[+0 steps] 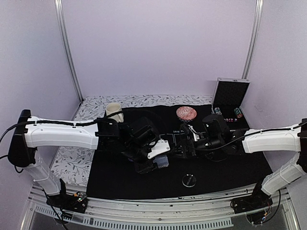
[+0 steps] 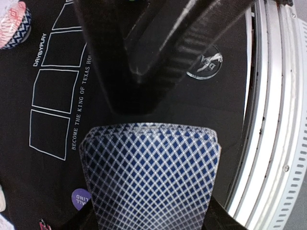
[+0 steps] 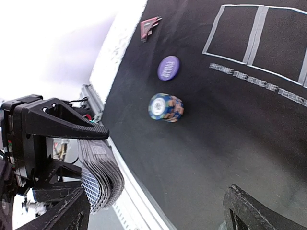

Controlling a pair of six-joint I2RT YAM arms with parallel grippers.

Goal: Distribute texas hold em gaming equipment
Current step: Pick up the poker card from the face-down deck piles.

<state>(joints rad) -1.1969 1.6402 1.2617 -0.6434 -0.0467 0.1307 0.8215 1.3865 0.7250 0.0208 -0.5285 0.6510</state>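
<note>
**Inspector:** Item 1, the left arm. What is it carrying, and why that way?

**Assessor:** The left fingers [image 3: 72, 125] are pinching the deck of cards [image 2: 151, 177] across its width, 1 finger on each side edge. The blue lattice backs face up. The pack splays at its free edge. In my judgement this leaves single cards easy to draw off. Holding it above the black mat [image 2: 53, 91] keeps it off the printed card boxes.

**Inspector:** Where does the deck sit relative to those fingers?

**Assessor:** It is clamped at 1 end, with the rest jutting past the tips. It hangs over the near half of the mat, which covers most of the counter [image 1: 67, 165].

**Inspector:** Item 2, the right arm.

**Assessor:** The right fingers [image 3: 254, 211] are spread wide with nothing between them. The deck's fanned edge hangs close beside 1 of them, but I cannot tell whether they touch. I read this as readiness to take a card, though that is opinion, not observation.

**Inspector:** Other equipment?

**Assessor:** 1 chip stack [image 3: 165, 107] and 1 purple disc [image 3: 168, 67] rest on the mat, apart from all 4 fingers. 1 clear disc [image 2: 206, 62] lies nearer the front edge.
</note>
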